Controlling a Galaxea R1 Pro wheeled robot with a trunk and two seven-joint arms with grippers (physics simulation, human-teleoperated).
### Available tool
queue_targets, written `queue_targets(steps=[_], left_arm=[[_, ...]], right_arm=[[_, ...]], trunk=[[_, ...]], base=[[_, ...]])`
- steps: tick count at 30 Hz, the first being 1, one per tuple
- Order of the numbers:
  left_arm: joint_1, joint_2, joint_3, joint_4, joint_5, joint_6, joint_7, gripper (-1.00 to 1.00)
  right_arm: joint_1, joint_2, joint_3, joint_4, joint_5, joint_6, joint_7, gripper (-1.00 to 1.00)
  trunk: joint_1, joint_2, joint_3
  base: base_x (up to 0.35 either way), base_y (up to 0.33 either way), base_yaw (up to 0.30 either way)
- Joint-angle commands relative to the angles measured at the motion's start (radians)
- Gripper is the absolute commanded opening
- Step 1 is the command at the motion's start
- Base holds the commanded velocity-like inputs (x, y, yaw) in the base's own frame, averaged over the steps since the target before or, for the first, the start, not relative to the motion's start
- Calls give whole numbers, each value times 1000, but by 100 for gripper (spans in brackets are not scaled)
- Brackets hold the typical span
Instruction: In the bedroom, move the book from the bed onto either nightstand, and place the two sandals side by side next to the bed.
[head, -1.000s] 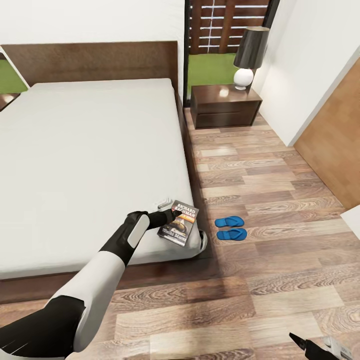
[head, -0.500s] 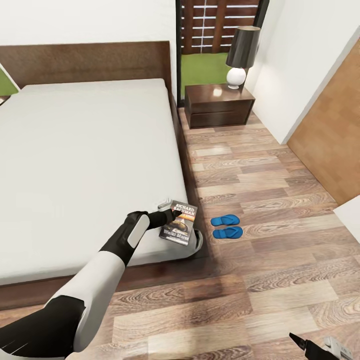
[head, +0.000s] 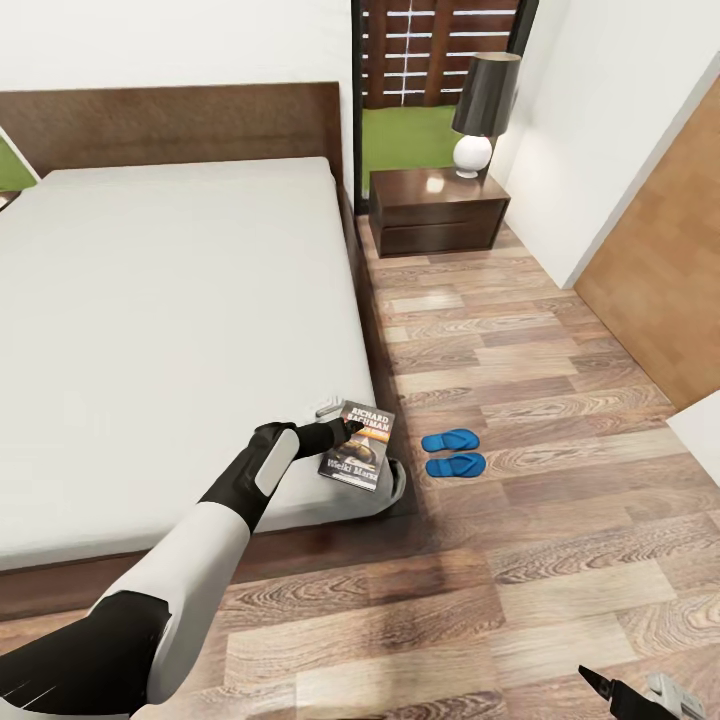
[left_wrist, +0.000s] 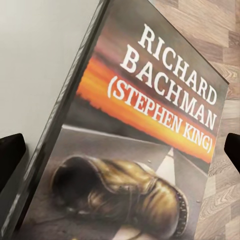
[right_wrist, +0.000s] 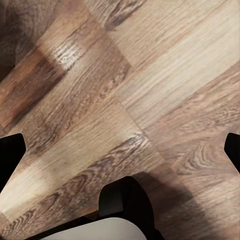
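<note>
The book (head: 358, 445) lies at the bed's (head: 180, 330) foot-end corner nearest the sandals (head: 452, 453), on the grey mattress and partly over its edge, cover up. The left claw (head: 345, 423) reaches from the robot's left arm to the book's upper edge, at the end of the cover that carries the author's name. In the left wrist view the book (left_wrist: 135, 140) sits close in front of the camera, tilted, with white lettering, an orange band and a worn shoe pictured on a road. The two dark fingertips (left_wrist: 11, 157) stand wide apart at either side of that picture, with the book between them; whether they press on it I cannot tell.

The two blue sandals lie side by side on the wood floor (head: 520, 400) just beside that same corner of the bed, touching or nearly touching each other, their toes pointing away from the bed.

A dark wooden nightstand (head: 438, 210) stands against the far wall just beside the bed's headboard (head: 170, 125), well apart from the book. A lamp (head: 482, 110) with a dark shade and a white round base stands on its top. Behind it a window (head: 440, 70) shows a slatted fence and grass.

The right claw (head: 640, 695) hangs low over the floor, far from the bed, near the robot. In the right wrist view its fingertips (right_wrist: 10, 150) are wide apart above bare floor planks (right_wrist: 150, 90), holding nothing.
</note>
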Motion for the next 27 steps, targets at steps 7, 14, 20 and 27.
queue_targets(steps=[7, 14, 20, 27], left_arm=[[0, 0, 1, -1, -1, 4, -2, 100], [0, 3, 5, -1, -2, 4, -2, 100], [0, 58, 9, -1, 1, 6, -3, 100], [0, 108, 79, -1, 1, 8, -49, 100]], right_arm=[[0, -1, 5, 1, -9, -1, 4, 100], [-1, 0, 5, 2, -9, -1, 4, 100], [0, 0, 5, 2, -9, -1, 4, 100], [-1, -1, 5, 3, -9, 0, 4, 100]], trunk=[[0, 0, -1], [0, 0, -1], [0, 0, -1], [0, 0, -1]], base=[[0, 0, 0], [0, 0, 0], [0, 0, 0], [0, 0, 0]])
